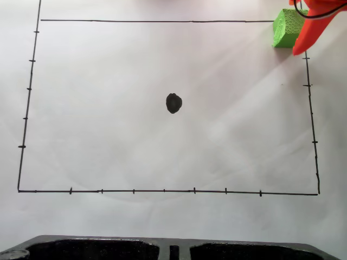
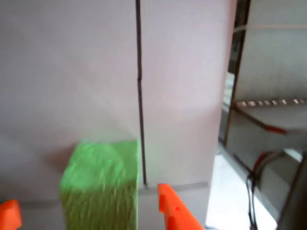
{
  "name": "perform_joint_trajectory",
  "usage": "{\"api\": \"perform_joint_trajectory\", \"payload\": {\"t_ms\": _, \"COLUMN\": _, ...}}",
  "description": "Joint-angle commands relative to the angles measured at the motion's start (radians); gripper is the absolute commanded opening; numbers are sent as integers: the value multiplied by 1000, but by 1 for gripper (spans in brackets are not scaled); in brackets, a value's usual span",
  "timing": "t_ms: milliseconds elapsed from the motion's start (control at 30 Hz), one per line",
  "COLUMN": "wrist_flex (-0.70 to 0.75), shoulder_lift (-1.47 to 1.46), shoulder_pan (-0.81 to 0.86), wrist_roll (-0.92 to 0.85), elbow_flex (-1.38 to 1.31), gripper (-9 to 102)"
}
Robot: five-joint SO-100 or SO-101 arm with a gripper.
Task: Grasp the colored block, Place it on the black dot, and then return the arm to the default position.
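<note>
- The orange fingers (image 2: 88,211) are standing spread apart in the wrist view, one tip on each side of the colored block (image 2: 100,184), not visibly pressing it.
- In the fixed view, the block (image 1: 287,27) is sitting at the drawn rectangle's 1 o'clock corner, just beside an orange finger (image 1: 312,35).
- The black dot (image 1: 173,103) is lying mid-sheet on the white paper (image 1: 108,108), well apart from the block, toward 8 o'clock.
</note>
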Motion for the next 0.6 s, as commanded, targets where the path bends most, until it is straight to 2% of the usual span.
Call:
{"api": "perform_joint_trajectory", "payload": {"t_ms": 0, "wrist_flex": -9, "shoulder_lift": -2, "shoulder_pan": -8, "wrist_roll": -14, "elbow_flex": -37, "gripper": 36}}
{"api": "perform_joint_trajectory", "payload": {"t_ms": 300, "wrist_flex": -18, "shoulder_lift": -94, "shoulder_pan": -12, "wrist_roll": -25, "elbow_flex": -84, "gripper": 36}}
{"api": "perform_joint_trajectory", "payload": {"t_ms": 567, "wrist_flex": -15, "shoulder_lift": -137, "shoulder_pan": -2, "wrist_roll": -35, "elbow_flex": -115, "gripper": 30}}
